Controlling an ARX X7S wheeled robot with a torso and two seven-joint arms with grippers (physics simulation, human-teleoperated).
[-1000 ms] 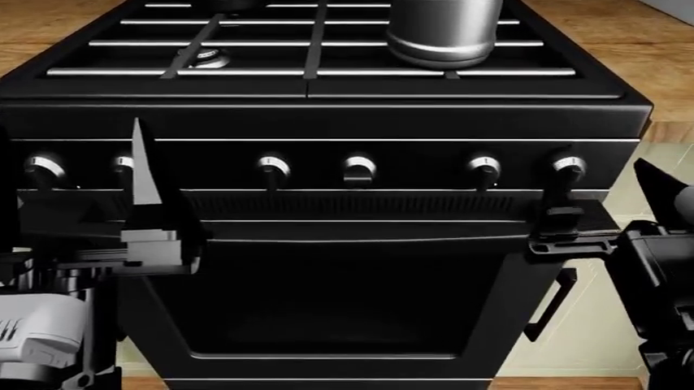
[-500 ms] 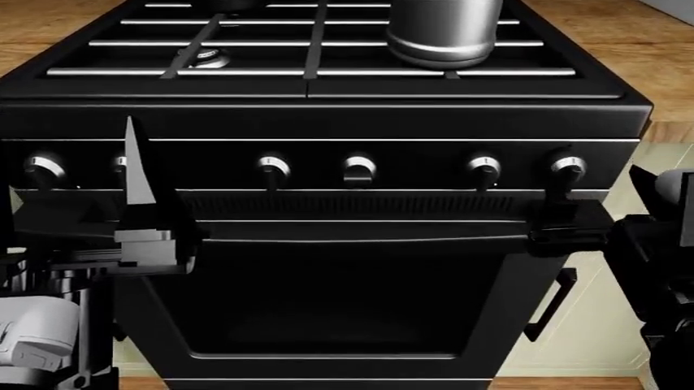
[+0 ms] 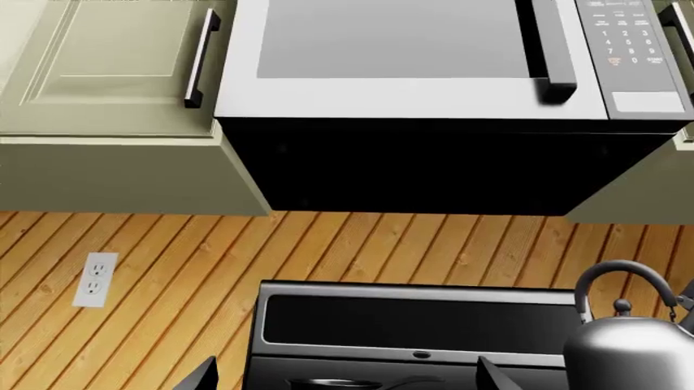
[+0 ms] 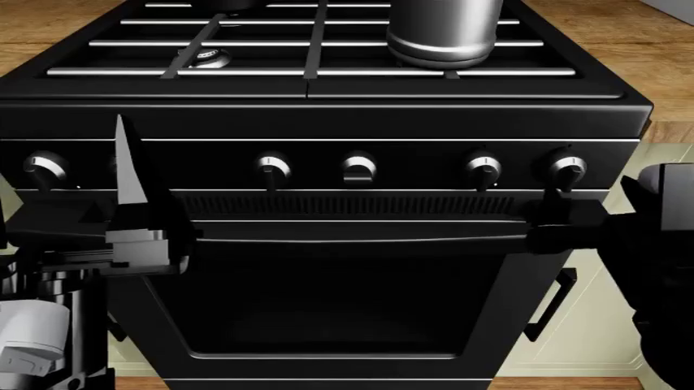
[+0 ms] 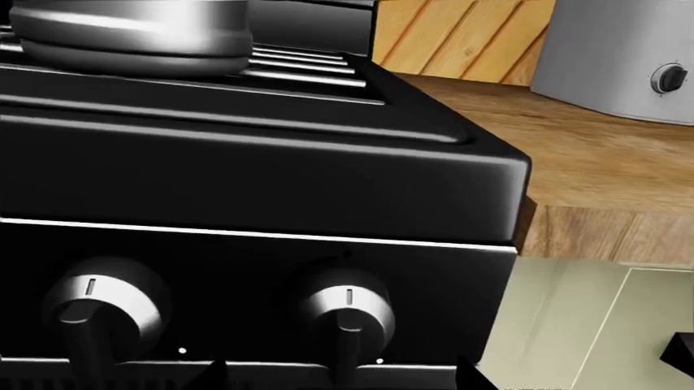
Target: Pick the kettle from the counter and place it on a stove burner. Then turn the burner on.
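The kettle [image 4: 443, 32] sits on the stove's grate [image 4: 314, 49] at the right front, with a bare stove burner [image 4: 208, 58] to its left. Below the grate, a row of knobs [image 4: 359, 169] runs across the stove front. The table [image 5: 607, 154] flanks the stove's right, carrying a boxy appliance [image 5: 623, 53].

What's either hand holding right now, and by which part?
Nothing. The kettle sits on the stove grate, clear of both. The left hand and right hand are empty, down in front of the knob panel.
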